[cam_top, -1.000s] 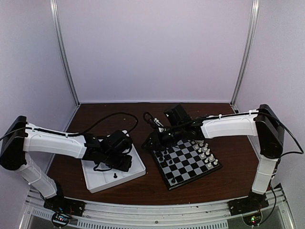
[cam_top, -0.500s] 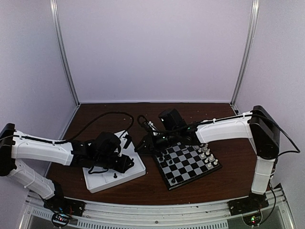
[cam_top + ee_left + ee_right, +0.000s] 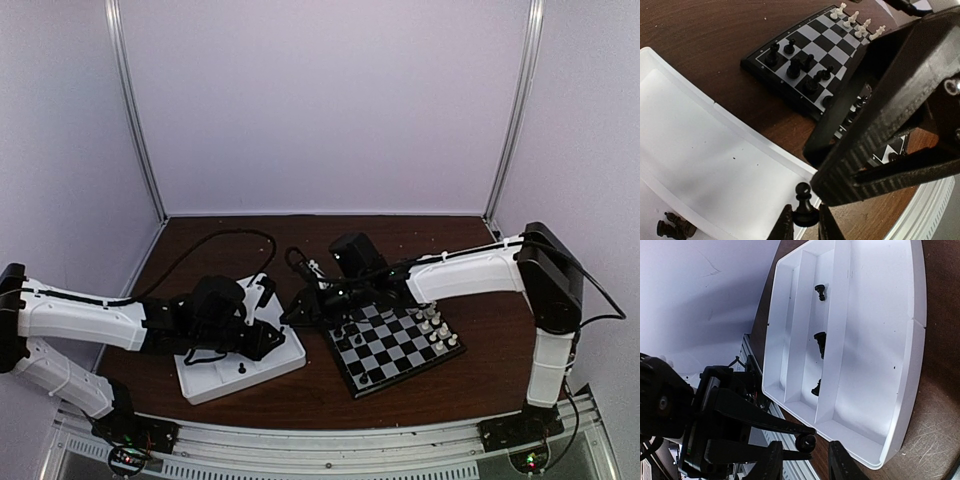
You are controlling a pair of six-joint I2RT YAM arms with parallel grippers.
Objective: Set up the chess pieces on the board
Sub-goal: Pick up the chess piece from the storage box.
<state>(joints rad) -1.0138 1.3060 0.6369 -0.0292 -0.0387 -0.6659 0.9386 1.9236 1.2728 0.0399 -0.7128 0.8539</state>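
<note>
My left gripper [image 3: 805, 223] is shut on the base of a black pawn [image 3: 803, 202], held upright over the near rim of the white tray [image 3: 700, 160]. The same pawn [image 3: 806, 442] sits just ahead of the fingertips of my right gripper [image 3: 805, 462], which is open. In the top view the left gripper [image 3: 278, 330] and right gripper [image 3: 296, 312] meet between the tray and the board [image 3: 400, 352]. Several black pieces [image 3: 800, 67] stand on the board's left squares. More black pieces [image 3: 820, 342] lie in a tray slot.
White pieces [image 3: 435, 325] line the board's right side. One black piece [image 3: 241, 368] stands in the tray's [image 3: 215, 385] near section. The left arm's cables [image 3: 300, 262] loop above the tray. Brown tabletop [image 3: 470, 360] surrounds everything, with white walls behind.
The right arm has swung left off the board toward the tray, and its open jaws are nearing the pawn. The left arm has stretched out and lowered, still holding the pawn.
</note>
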